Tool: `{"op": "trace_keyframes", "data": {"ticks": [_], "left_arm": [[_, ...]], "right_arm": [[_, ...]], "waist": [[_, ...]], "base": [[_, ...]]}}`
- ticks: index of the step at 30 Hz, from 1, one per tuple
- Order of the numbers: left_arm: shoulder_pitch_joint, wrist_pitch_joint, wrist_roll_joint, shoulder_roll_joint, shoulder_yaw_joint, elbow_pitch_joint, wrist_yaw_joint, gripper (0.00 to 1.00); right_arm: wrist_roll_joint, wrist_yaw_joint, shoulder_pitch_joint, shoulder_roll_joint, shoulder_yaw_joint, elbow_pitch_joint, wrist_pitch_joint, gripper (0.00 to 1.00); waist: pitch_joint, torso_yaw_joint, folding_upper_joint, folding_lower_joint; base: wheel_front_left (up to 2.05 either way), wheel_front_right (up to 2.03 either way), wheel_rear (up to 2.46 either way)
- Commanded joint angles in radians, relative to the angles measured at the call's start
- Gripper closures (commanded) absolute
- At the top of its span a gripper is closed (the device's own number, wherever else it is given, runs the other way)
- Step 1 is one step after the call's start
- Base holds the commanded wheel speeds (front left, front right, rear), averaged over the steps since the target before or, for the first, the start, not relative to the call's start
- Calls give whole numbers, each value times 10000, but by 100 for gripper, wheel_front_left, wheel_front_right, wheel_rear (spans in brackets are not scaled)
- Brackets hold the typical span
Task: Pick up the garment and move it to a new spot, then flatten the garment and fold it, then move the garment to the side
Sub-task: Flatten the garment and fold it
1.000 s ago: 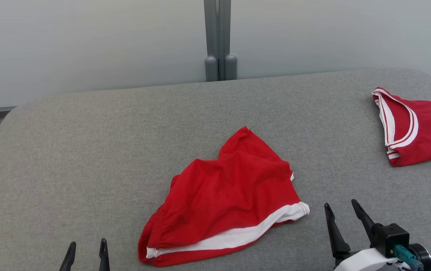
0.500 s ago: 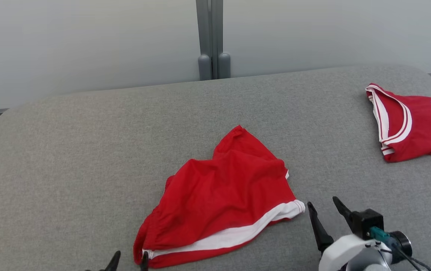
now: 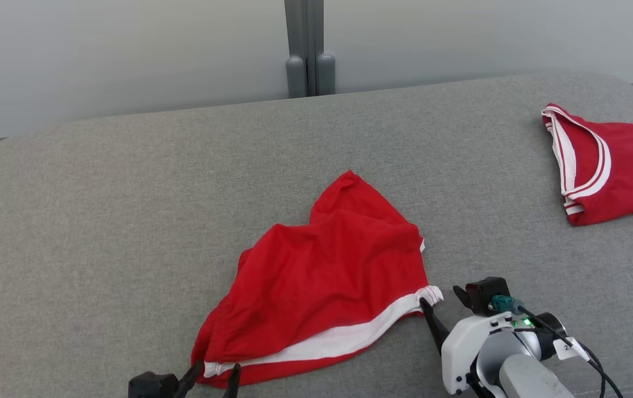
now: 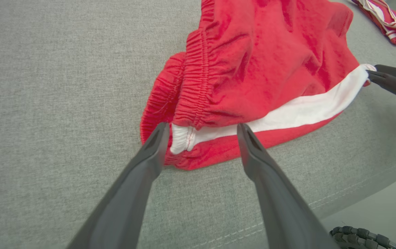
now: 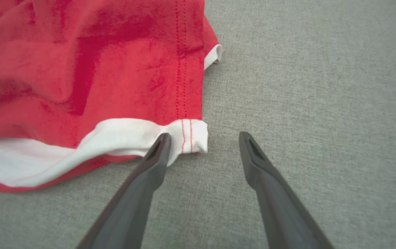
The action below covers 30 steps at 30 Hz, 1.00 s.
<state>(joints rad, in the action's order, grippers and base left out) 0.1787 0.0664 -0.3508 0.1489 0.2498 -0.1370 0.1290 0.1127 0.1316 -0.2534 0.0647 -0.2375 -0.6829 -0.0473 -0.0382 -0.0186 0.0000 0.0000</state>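
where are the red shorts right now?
Head view: the red shorts lie crumpled front-centre on the grey surface, with the left gripper at their waistband corner and the right gripper at their white hem corner.

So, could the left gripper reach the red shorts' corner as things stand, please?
Probably yes: the left gripper is open, its tips straddling a corner of the red shorts, with nothing between.

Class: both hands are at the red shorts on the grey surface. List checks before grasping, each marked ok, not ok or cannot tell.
1. Left hand open: ok.
2. Right hand open: ok.
3. Waistband corner of the red shorts between left hand's tips: ok.
4. White hem corner between right hand's tips: ok, just.
5. Tips low enough to pinch cloth: cannot tell.
6. Jersey apart from shorts: ok.
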Motion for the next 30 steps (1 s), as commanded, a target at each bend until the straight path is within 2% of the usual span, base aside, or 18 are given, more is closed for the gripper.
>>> {"op": "trace_keyframes", "data": {"ticks": [1,9,10,11,12,13,14,16,17,22,26,30], "left_arm": [[-202,10,34,95,-5,-30,21,0],[-446,44,-110,180,42,-321,-1,1],[-502,71,-136,197,69,-370,-1,21],[-541,54,-165,203,75,-408,0,29],[-575,27,-182,218,91,-466,2,52],[-593,49,-207,241,122,-537,3,65],[-646,40,-222,278,178,-588,6,76],[-733,-47,-303,292,204,-689,9,87],[-760,-36,-339,311,245,-741,10,100],[-693,-126,-713,367,326,-796,18,100],[-446,-44,-1236,414,312,-502,22,100],[-139,33,-2123,360,238,291,24,100]], "right_arm": [[94,-20,-157,-18,-105,-125,-85,0],[346,-20,-627,-22,-513,-673,-409,1],[407,-20,-695,-22,-574,-755,-405,19],[431,-20,-739,-26,-625,-827,-386,32],[469,-20,-792,-33,-716,-920,-341,56],[517,-20,-833,-35,-766,-976,-347,67],[569,-20,-884,-28,-816,-1049,-384,86],[667,-20,-982,-21,-891,-1159,-429,95],[729,-20,-1006,-28,-990,-1178,-456,100],[1048,-20,-1082,147,-1196,-1118,-669,100],[1316,-20,-778,372,-884,-740,-980,100],[2564,-20,-229,234,-180,141,-1129,100]], "waist": [[-104,-6,0,0],[-436,-77,0,0],[-487,-80,0,0],[-525,-83,0,0],[-560,-84,0,0],[-584,-88,0,0],[-609,-91,0,0],[-640,-98,0,0],[-642,-100,0,0],[-524,-118,0,0],[-335,-149,0,0],[-115,-226,0,0]], "base": [[0,0,0],[0,0,0],[0,0,0],[0,0,0],[0,0,0],[0,0,0],[0,0,0],[0,0,0],[0,0,0],[0,0,0],[0,0,0],[0,0,0]]}}
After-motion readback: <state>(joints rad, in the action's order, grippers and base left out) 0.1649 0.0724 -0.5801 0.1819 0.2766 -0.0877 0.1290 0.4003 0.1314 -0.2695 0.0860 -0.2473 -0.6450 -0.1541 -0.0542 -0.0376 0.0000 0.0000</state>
